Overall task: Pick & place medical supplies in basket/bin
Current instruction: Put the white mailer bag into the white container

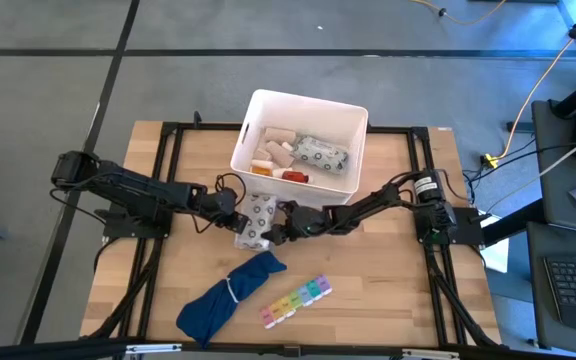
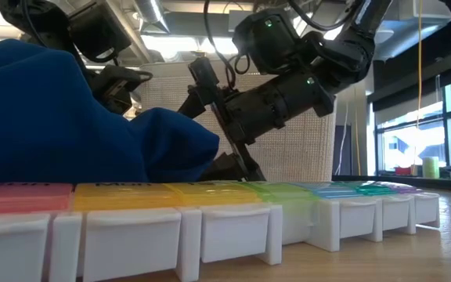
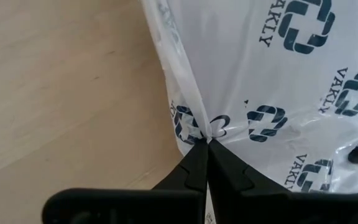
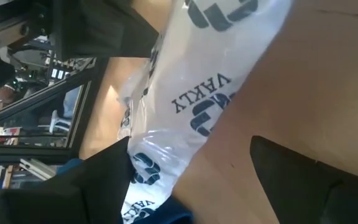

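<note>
A white plastic packet printed with dark blue logos lies on the wooden bench, near its middle and just in front of the white rectangular plastic tub, which stands toward the far edge. The left pincer is closed tight on a pinch of the packet's film at one side. The right pincer is at the packet's other side with its fingers spread wide, one finger against the film and the other apart from it over bare wood.

Inside the tub lie another grey-patterned white packet, a white gauze roll and a red tube. Toward the bench's near edge lie a dark blue cloth bundle and, just beside it, a rainbow-coloured pill organizer with white compartments.
</note>
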